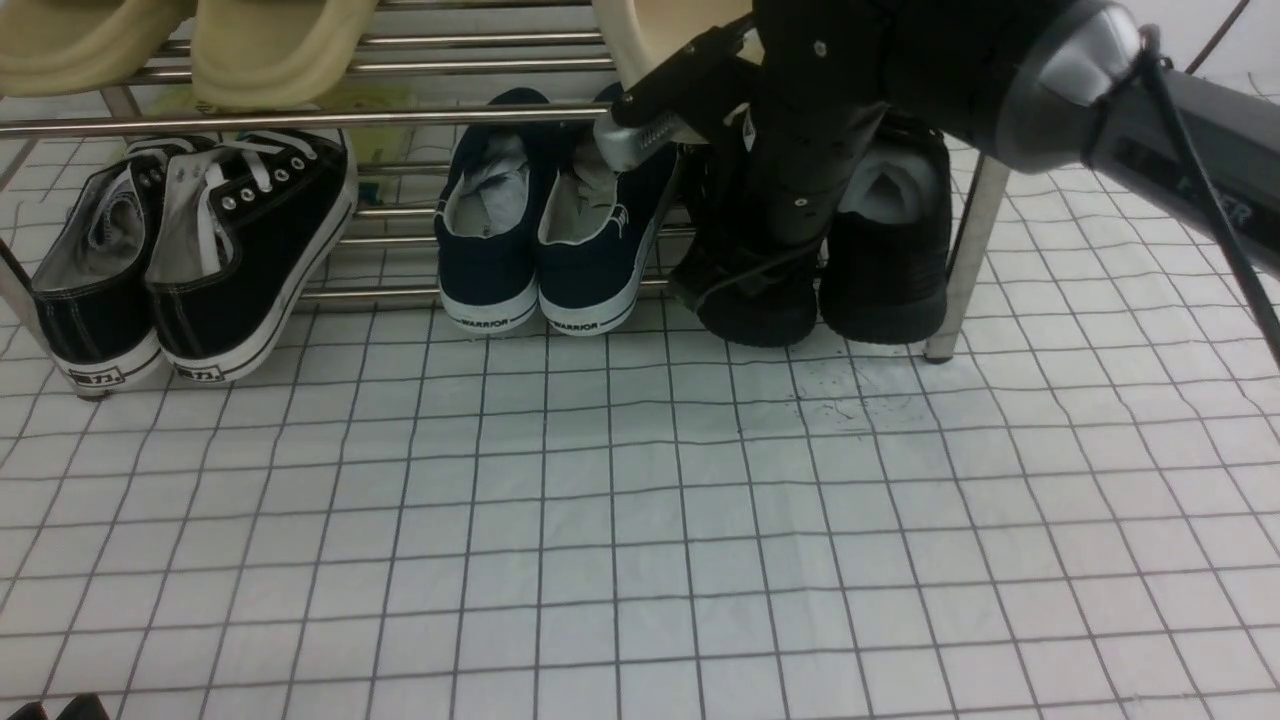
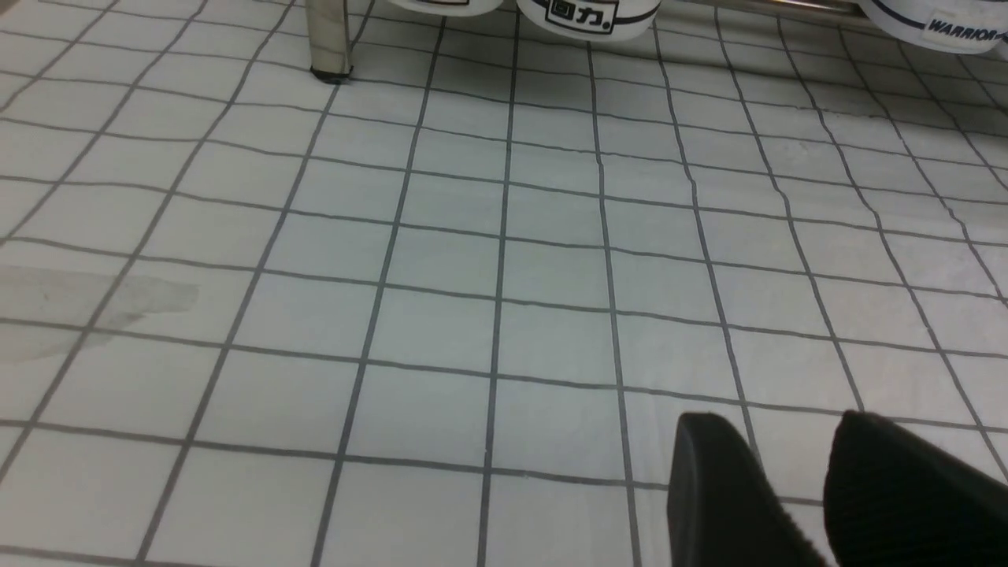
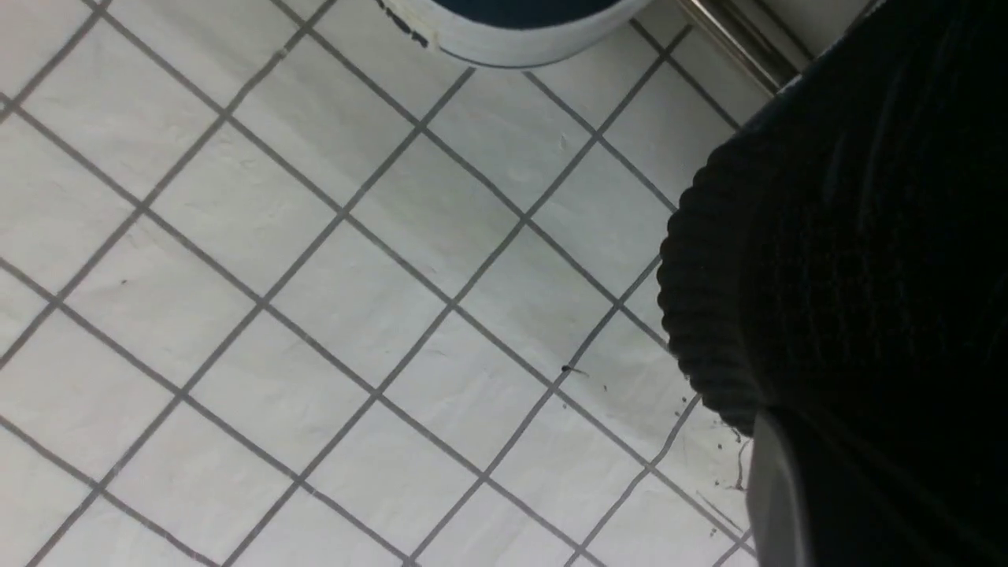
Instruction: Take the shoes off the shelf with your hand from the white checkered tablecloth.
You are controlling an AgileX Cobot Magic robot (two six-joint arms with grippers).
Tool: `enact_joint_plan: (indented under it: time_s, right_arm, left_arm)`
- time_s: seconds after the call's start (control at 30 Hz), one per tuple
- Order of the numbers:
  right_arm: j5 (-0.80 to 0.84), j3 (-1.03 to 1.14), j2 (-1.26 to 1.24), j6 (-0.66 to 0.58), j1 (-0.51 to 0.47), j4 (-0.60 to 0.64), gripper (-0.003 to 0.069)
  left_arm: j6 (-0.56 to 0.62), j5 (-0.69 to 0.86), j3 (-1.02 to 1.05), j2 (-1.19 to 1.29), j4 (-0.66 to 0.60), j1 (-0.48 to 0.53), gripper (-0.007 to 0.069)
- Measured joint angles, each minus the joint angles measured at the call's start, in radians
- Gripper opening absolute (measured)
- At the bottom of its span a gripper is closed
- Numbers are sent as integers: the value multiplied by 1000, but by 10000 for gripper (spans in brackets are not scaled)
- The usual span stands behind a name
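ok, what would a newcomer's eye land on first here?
The bulky right arm reaching in from the upper right, its gripper at the all-black sneakers on the rack's right end. Then the black canvas pair at the left end, with bright white soles.

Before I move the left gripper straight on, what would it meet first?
Probably the checkered tablecloth; the left gripper seems angled down toward it, though depth is unclear.

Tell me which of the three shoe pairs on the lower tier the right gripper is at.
The all-black pair, beside the rack's right post; unlike the other two pairs, it has black soles.
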Motion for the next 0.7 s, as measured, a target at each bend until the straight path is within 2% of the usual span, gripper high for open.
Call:
enact_joint_plan:
  time_s: [0.33, 0.43, 0.53, 0.57, 0.6, 0.7]
  right_arm:
    - [64, 2, -69, 3, 22, 3, 8]
    - [30, 2, -71, 19, 22, 0, 48]
    - [-39, 2, -42, 19, 22, -1, 191]
    - [-43, 2, -39, 19, 22, -1, 202]
    - [-75, 2, -26, 19, 22, -10, 306]
    - [-103, 2, -15, 19, 22, -53, 463]
  left_arm:
    - [0, 0, 0, 0, 10, 0, 239]
    - [0, 0, 0, 0, 17, 0, 239]
    - [0, 0, 0, 0, 19, 0, 239]
    - [0, 0, 0, 0, 19, 0, 239]
    - [0, 0, 0, 0, 21, 0, 239]
    - [0, 0, 0, 0, 21, 0, 239]
